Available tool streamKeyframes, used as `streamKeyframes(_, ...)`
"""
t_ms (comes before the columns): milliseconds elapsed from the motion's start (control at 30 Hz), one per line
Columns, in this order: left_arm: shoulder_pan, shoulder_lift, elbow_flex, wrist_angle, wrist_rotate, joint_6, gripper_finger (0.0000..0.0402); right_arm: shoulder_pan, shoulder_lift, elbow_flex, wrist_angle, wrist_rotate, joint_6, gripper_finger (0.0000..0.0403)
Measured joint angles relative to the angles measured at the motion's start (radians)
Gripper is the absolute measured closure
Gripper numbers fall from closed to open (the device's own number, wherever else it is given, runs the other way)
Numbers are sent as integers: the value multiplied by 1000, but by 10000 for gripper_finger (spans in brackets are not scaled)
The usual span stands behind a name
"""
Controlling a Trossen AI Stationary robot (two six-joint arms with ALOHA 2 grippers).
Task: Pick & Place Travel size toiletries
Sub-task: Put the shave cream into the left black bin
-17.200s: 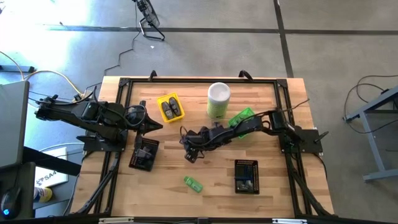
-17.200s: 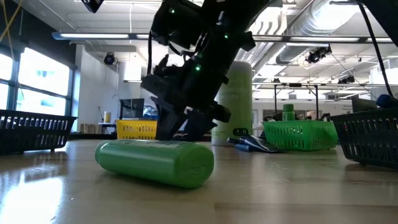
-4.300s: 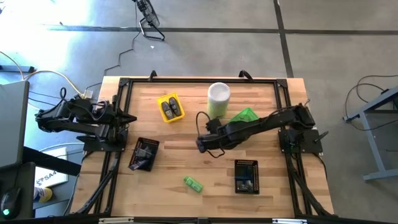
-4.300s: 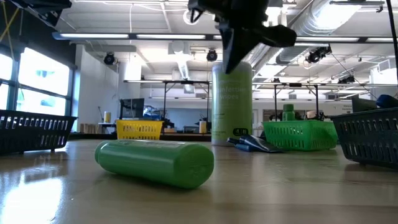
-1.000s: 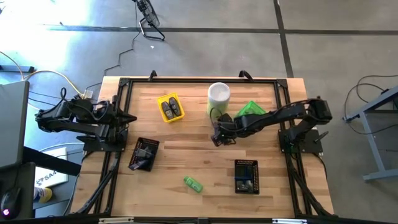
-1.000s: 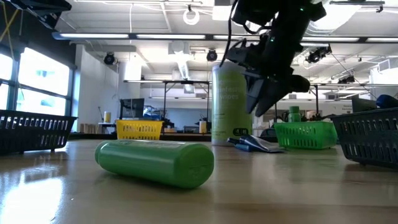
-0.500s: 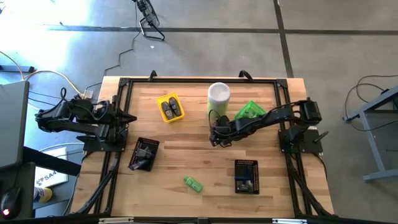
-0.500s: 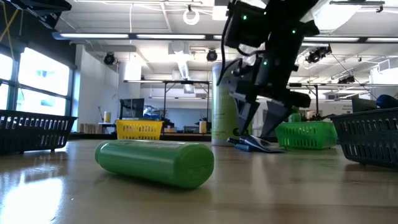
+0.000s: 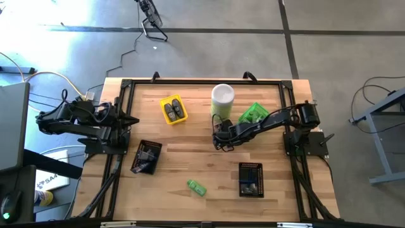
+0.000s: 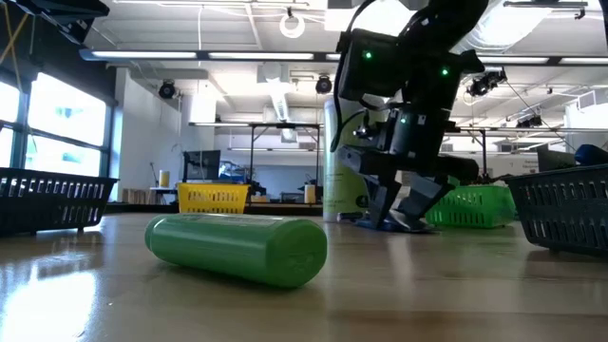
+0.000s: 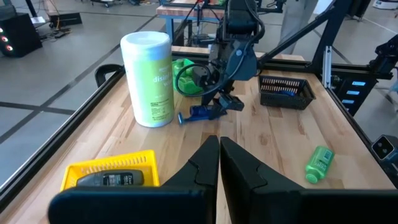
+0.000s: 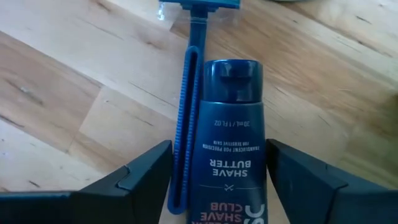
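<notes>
Right gripper hangs low over the middle of the table, its arm stretched in from the right edge and bent down at the wrist, so the fingers point at the wood just in front of the tall pale-green canister; the fingers stand spread, one on each side of a dark navy tube that lies flat on the table, and they do not pinch it. A thin blue razor lies right alongside the tube, touching or nearly touching its edge, with its head pointing away from the wrist. From table height the same gripper reaches down to the tabletop beside the canister. Left gripper is pulled back at the left edge of the table, fingers pressed together and holding nothing. A green bottle lies on its side near the front edge, well apart from both arms. A yellow tray with dark oval pieces sits toward the back left, a green tray just right of the canister, and two black trays nearer the front
</notes>
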Motion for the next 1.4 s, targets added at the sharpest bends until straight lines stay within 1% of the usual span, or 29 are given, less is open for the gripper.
streamKeyframes(200, 0, 0, 0, 0, 0, 0, 391, 0, 0, 0, 2, -3, 4, 170)
streamKeyframes(400, 0, 0, 0, 0, 0, 0, 391, -1, -5, 0, 13, -34, -5, 165)
streamKeyframes(600, 0, 0, 0, 0, 0, 0, 391, -1, -7, 0, 44, -74, -30, 146)
streamKeyframes(867, 0, 0, 0, 0, 0, 0, 391, -1, -9, 1, 58, -94, -32, 99)
streamKeyframes(967, 0, 0, 0, 0, 0, 0, 391, -1, -35, 7, 42, -125, -31, 92)
streamKeyframes(1067, 0, 0, 0, 0, 0, 0, 391, -10, -85, 14, 29, -110, -51, 96)
streamKeyframes(1200, 0, 0, 0, 0, 0, 0, 391, -21, -129, 14, -59, -35, -54, 110)
streamKeyframes(1400, 0, 0, 0, 0, 0, 0, 391, -31, -120, 14, -33, -37, -53, 128)
